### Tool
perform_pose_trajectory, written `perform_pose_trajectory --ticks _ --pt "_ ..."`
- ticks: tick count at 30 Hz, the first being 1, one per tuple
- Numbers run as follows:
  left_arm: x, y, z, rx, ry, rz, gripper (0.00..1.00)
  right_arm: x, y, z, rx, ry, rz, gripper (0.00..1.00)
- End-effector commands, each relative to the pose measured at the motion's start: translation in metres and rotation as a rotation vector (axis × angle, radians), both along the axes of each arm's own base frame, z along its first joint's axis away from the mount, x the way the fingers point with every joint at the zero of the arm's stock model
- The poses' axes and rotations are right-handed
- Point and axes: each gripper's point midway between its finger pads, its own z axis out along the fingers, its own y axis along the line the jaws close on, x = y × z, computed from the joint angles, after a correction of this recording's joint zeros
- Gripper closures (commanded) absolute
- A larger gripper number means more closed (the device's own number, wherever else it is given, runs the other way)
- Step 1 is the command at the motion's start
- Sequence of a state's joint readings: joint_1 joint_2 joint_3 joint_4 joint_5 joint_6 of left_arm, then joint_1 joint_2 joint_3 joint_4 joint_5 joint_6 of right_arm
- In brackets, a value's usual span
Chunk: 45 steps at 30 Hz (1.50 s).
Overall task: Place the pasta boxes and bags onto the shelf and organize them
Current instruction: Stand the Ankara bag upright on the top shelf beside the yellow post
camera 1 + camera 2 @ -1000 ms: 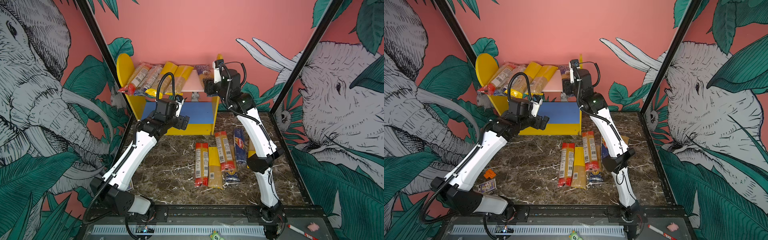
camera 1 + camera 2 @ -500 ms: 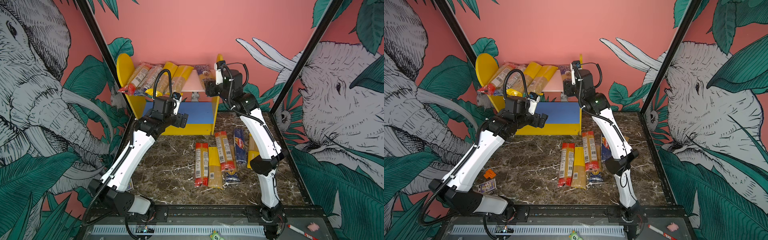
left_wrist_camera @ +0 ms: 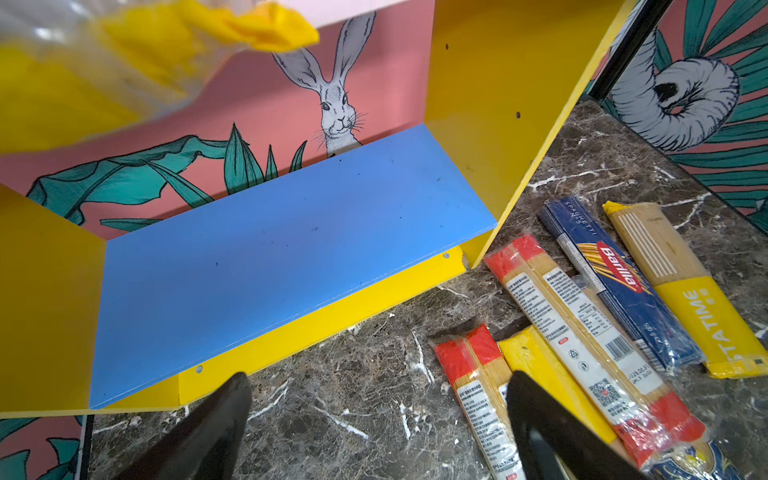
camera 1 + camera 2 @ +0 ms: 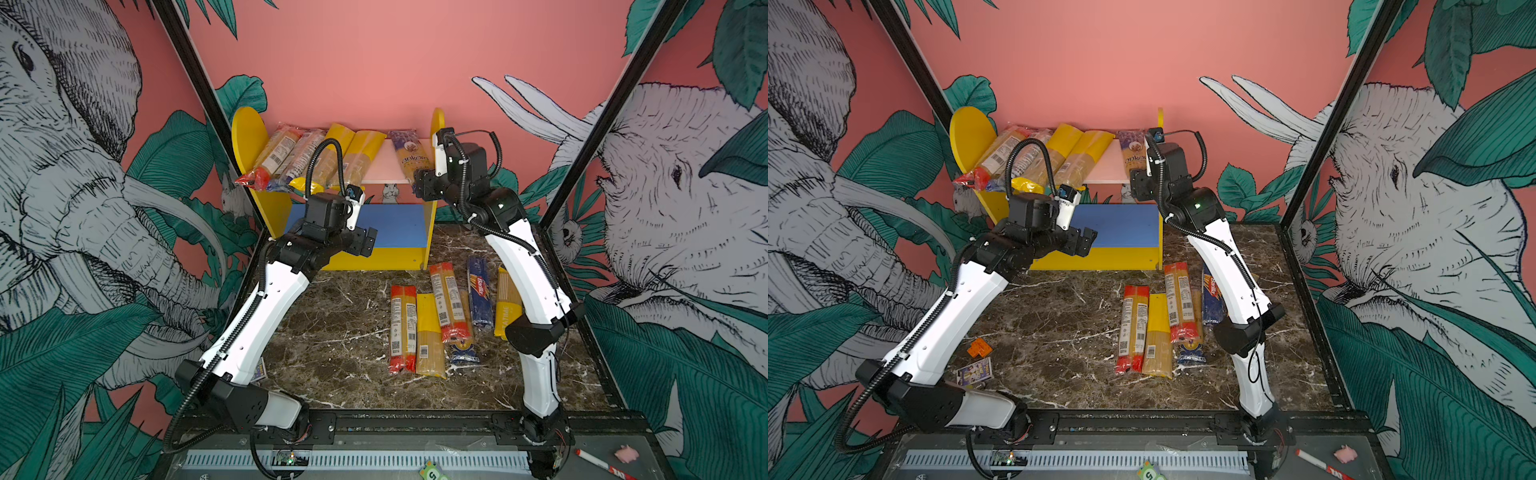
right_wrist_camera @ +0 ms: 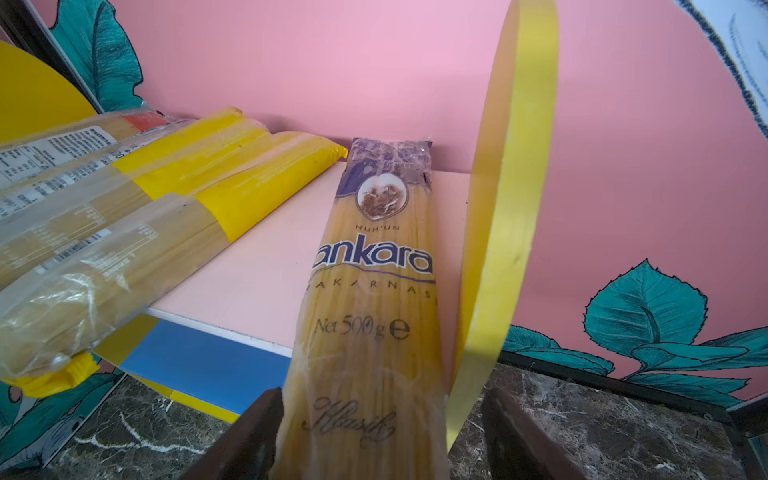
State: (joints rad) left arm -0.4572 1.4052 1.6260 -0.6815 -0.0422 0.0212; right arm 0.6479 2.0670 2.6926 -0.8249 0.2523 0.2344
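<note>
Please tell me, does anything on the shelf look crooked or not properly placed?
Yes. The four packs on the left of the pink upper board lie slanted, their ends hanging over its front edge. The Ankara bag also overhangs, between the parted jaws of the right gripper.

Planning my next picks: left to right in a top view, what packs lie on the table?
Red-ended pack → yellow-topped pack → second red-ended pack → dark blue Barilla box → yellow-ended pack. A blue-ended bag underneath overlaps, so omitted.
</note>
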Motion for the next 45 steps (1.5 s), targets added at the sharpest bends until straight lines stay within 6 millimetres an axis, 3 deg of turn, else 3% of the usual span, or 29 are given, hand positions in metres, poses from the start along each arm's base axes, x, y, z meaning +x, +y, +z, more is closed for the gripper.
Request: perform_pose_trajectory --ticks 1,16,20,25,31,37,45 --pt "-0.010 0.005 0.014 -0.012 -0.041 -0.011 0.03 -0.005 0.005 -0.001 0.021 0.014 0.001 0.25" --pt "-0.013 0.011 0.012 0.012 -0.051 -0.006 0.03 -0.002 0.024 -0.017 0.029 0.043 0.016 0.26" --pt "-0.015 0.013 0.013 0.017 -0.055 0.000 0.03 -0.002 0.030 -0.020 0.048 0.056 0.033 0.32" --pt "-0.016 0.014 0.011 0.015 -0.049 0.005 0.03 -0.004 0.037 -0.024 0.051 0.068 0.045 0.48" --pt "-0.016 0.015 0.012 0.018 -0.051 0.008 0.03 -0.006 0.043 -0.024 0.057 0.064 0.051 0.51" --pt "-0.016 0.017 0.011 0.027 -0.052 0.011 0.03 -0.008 0.053 -0.029 0.073 0.079 0.069 0.48" --pt "-0.017 0.020 0.010 0.031 -0.055 0.019 0.03 -0.009 0.059 -0.034 0.070 0.089 0.070 0.63"
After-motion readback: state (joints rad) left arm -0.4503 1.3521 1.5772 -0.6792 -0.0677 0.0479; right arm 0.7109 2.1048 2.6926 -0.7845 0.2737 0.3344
